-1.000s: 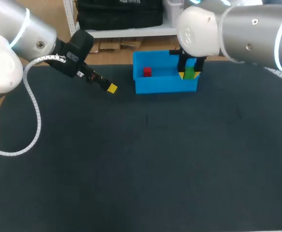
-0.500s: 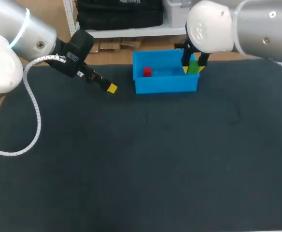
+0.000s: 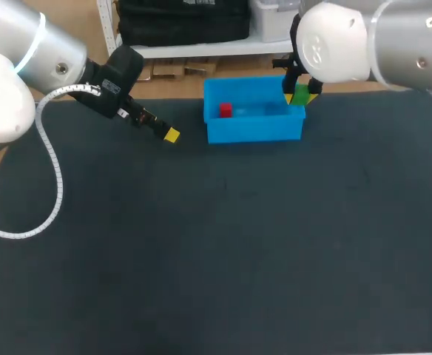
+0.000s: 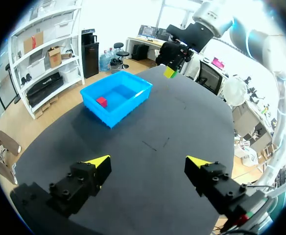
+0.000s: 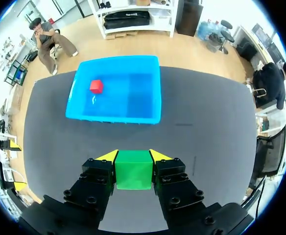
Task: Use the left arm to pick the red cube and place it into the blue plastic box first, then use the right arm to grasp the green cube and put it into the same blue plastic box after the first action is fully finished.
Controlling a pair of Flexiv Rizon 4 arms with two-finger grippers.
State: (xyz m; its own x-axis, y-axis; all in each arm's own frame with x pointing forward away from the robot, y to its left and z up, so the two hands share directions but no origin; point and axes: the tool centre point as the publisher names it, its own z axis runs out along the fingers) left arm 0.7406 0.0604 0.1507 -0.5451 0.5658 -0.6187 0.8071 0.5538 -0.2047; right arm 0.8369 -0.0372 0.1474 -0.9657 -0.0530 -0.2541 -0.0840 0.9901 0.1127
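Upper right of centre, the right gripper [image 3: 298,98] clasps the green cube [image 3: 301,94], with the box [image 3: 253,133] just to its left.

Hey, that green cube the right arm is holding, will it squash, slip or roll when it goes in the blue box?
Probably stiff: the green cube shows straight edges in the right end effector. Flat faces meet the fingers, so slipping seems unlikely. Being boxy, it should settle, not roll.

Red cube [image 3: 225,110] inside blue box [image 3: 253,132], green cube [image 5: 133,170] clasped in right hand [image 5: 133,155]
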